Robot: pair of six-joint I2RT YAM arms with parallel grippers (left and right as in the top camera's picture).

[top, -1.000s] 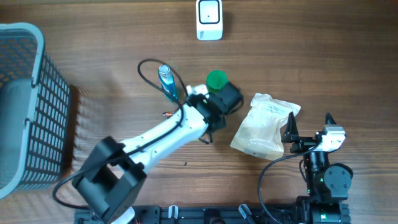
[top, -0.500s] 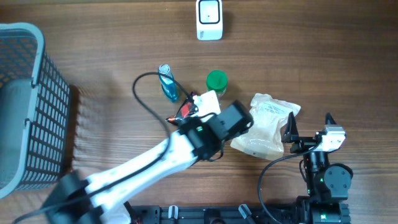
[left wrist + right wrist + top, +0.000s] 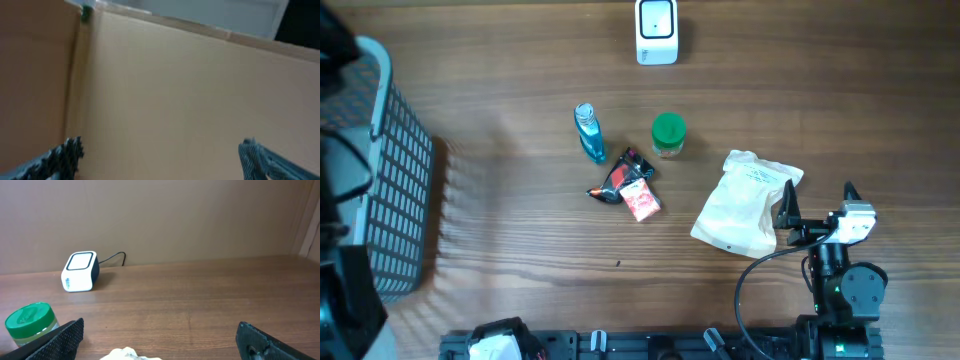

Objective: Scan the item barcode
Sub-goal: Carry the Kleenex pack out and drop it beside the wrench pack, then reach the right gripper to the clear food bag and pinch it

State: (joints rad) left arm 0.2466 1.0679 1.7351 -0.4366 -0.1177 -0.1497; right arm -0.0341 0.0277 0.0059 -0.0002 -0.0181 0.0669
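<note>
Though just beside the pouch, right tool wide open, empty; left tool likewise.

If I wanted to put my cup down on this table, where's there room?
Widest bare wood lies between the basket and the bottle, and right of the scanner above the bag. A smaller strip runs between the packet and the robot's edge. The middle is crowded: bottle, jar, packet and bag sit close together.

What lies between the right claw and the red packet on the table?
The white bag lies between the right claw and the red packet; the overhead view shows this.
</note>
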